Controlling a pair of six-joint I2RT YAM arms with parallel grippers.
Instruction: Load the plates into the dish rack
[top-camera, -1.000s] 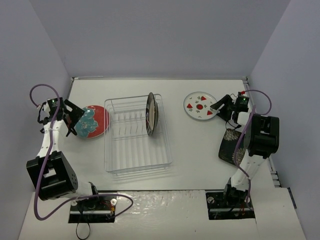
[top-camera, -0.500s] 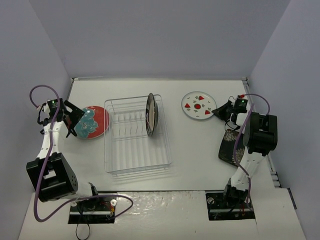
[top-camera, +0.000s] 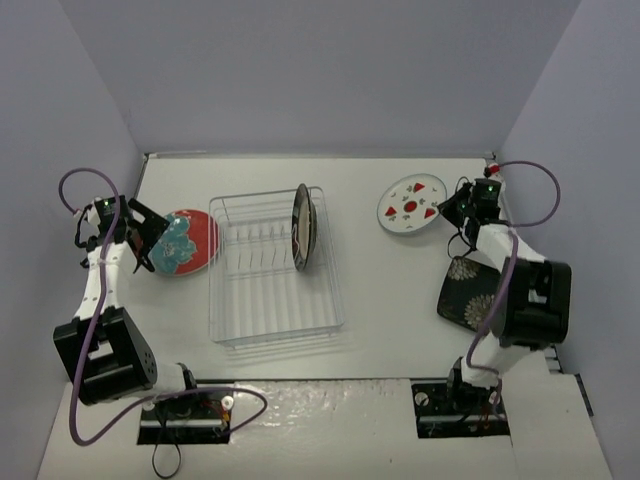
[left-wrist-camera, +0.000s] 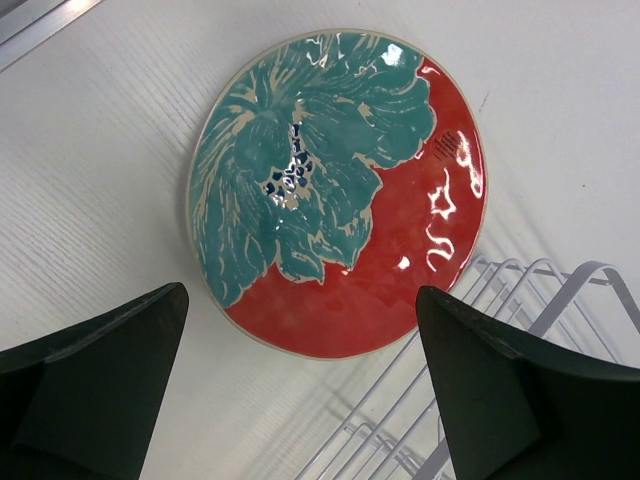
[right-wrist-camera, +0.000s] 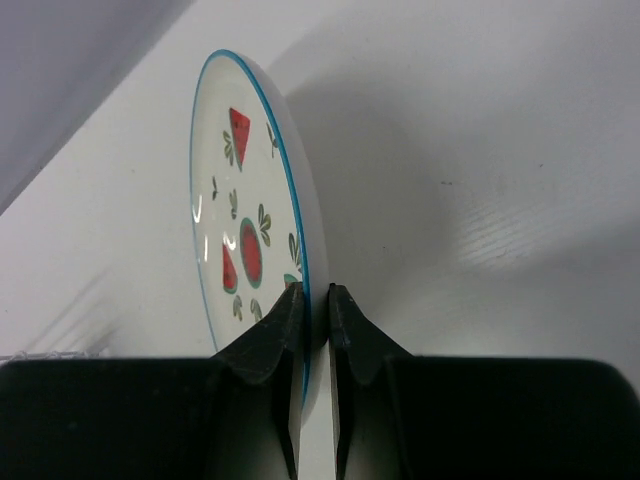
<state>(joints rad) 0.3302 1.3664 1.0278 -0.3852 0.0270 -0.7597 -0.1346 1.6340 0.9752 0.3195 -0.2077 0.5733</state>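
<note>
The white watermelon plate (top-camera: 411, 204) is tilted up off the table at the back right, and my right gripper (top-camera: 447, 208) is shut on its near rim. In the right wrist view the fingers (right-wrist-camera: 316, 292) pinch the plate's blue-edged rim (right-wrist-camera: 245, 210) edge-on. The red plate with teal flowers (top-camera: 185, 243) lies flat left of the dish rack (top-camera: 215, 290). My left gripper (top-camera: 148, 240) hovers open over the red plate's (left-wrist-camera: 340, 190) left edge, not touching it. The dark striped plate (top-camera: 303, 228) stands upright in the rack. The black flowered plate (top-camera: 465, 290) lies under the right arm.
The rack's wire corner (left-wrist-camera: 520, 300) shows at the lower right of the left wrist view, close to the right finger. Grey walls enclose the table on three sides. The right arm's purple cable loops near the back right corner.
My right gripper shut on the watermelon plate's rim, then raised and tilted it, shifting it slightly right and back. The left arm and red plate have not moved.
</note>
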